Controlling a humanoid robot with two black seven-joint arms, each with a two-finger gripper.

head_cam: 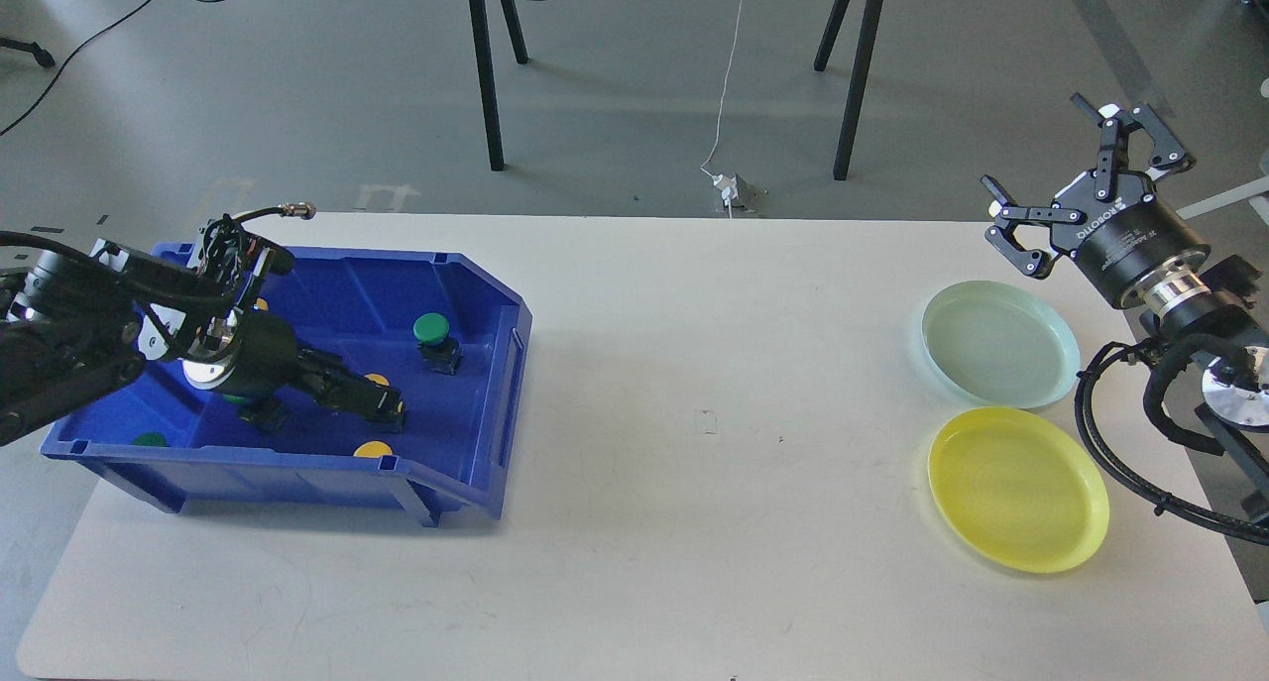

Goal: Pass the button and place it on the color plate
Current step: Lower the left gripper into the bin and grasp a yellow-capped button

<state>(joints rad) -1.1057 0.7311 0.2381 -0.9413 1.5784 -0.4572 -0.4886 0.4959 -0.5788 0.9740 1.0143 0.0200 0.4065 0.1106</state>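
Note:
A blue bin [466,294] on the table's left holds several push buttons with green or yellow caps on black bases. My left gripper [382,400] is down inside the bin, right over a yellow button [377,380] that it mostly hides; its dark fingers cannot be told apart. A green button [431,330] stands just behind it, and another yellow one [373,450] lies at the front wall. My right gripper [1069,173] is open and empty, held in the air behind the pale green plate [996,342]. The yellow plate [1016,488] lies in front of that one.
A green cap [150,440] shows at the bin's front left corner. The white table [694,483] spans the middle between bin and plates. Black stand legs [486,76] and cables are on the floor behind the table.

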